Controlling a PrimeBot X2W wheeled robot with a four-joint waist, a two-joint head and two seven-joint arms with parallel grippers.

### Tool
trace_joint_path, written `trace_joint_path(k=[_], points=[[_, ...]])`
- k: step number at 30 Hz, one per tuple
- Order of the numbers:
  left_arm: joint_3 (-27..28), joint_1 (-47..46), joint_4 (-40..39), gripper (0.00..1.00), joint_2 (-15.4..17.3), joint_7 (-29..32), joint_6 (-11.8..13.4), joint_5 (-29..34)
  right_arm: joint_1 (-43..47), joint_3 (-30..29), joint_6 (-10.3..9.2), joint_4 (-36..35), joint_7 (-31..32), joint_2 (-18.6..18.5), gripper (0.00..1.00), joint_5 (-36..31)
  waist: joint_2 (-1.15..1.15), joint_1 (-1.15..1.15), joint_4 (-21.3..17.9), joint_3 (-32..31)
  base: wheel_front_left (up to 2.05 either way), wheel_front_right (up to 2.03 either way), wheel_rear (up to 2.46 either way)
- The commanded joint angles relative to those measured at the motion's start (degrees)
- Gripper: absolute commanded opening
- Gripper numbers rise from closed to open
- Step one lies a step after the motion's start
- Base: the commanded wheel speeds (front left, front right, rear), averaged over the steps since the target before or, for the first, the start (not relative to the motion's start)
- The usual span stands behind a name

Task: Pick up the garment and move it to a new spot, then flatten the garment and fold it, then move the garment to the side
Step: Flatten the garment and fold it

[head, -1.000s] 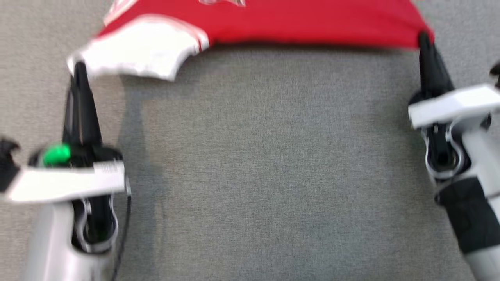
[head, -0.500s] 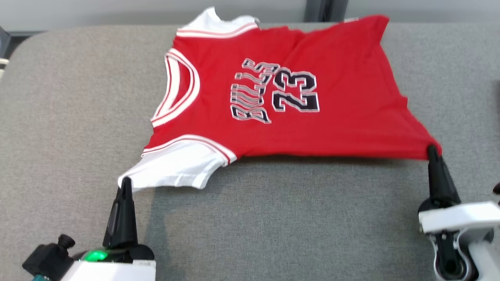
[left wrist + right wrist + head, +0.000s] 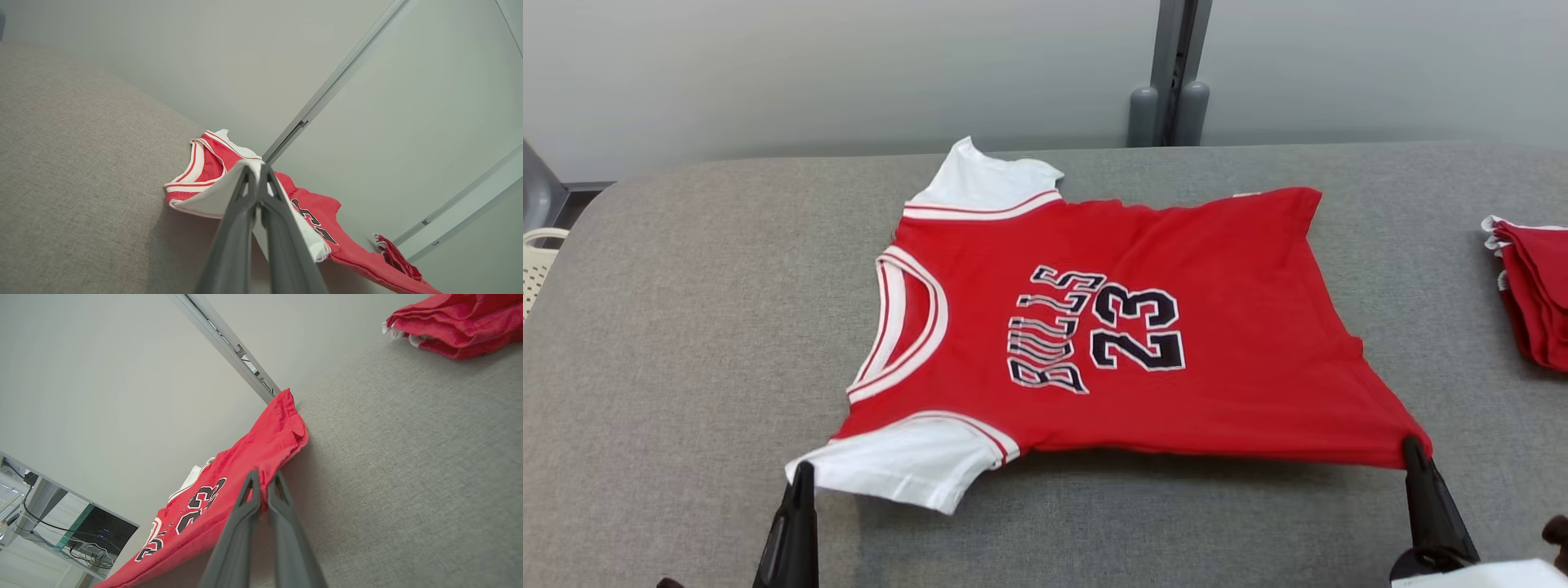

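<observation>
Two grippers, both clenched on the red Bulls 23 jersey (image 3: 1127, 327). The left gripper (image 3: 803, 472) pinches the edge of the near white sleeve (image 3: 898, 467). The right gripper (image 3: 1412, 447) pinches the near hem corner. The jersey sits mid-table (image 3: 686, 343) on the grey fabric top, print up, turned sideways with the collar to the left and the hem to the right. Its near edge is pulled taut between the two grips and raised off the surface, with shadow under it. The far part lies flat, with the far sleeve (image 3: 980, 180) pointing at the wall (image 3: 768, 73). Fabric is mostly smooth, with slight wrinkles near the far hem corner. A stack of folded red garments (image 3: 1535, 294) is at the right edge of the table, well apart from the jersey. A pale basket (image 3: 535, 261) shows at the far left, off the table. A grey post (image 3: 1172, 82) stands behind the far edge.
</observation>
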Motion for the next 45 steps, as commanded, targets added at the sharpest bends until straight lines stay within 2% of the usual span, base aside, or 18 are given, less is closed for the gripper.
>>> trace_joint_path(k=[1,12,22,33,45], points=[[0.01,0.59,-0.38,0.0,0.44,-0.22,-0.21,-0.53,0.79,-0.43,0.12,-0.51,0.38,-0.05,0.0,-0.14,0.0,0.0,-0.25,-0.2,0.0,0.0,0.0],[-2.89,2.82,-0.64,0.0,2.58,-0.22,-0.32,-2.59,8.12,-3.83,0.12,-3.37,4.11,1.77,0.0,-0.28,0.0,0.0,-0.53,-0.28,0.0,0.0,0.0],[-4.59,1.83,0.67,0.0,4.19,-0.21,-0.26,-4.0,8.89,-4.59,0.12,-3.51,6.45,2.87,0.0,-1.3,0.0,0.0,-1.31,-0.91,0.0,0.0,0.0],[-10.33,-9.37,10.22,0.0,5.92,0.03,-0.22,-4.51,3.68,-3.03,0.13,1.12,6.31,3.57,0.0,-1.09,0.0,0.0,-2.14,-1.4,0.0,0.0,0.0],[-11.74,-26.51,24.19,0.0,4.31,-0.19,-0.23,-6.41,-8.05,-2.26,0.13,8.95,4.7,3.67,0.0,-0.59,0.0,0.0,-3.83,3.17,0.0,0.0,0.0]])
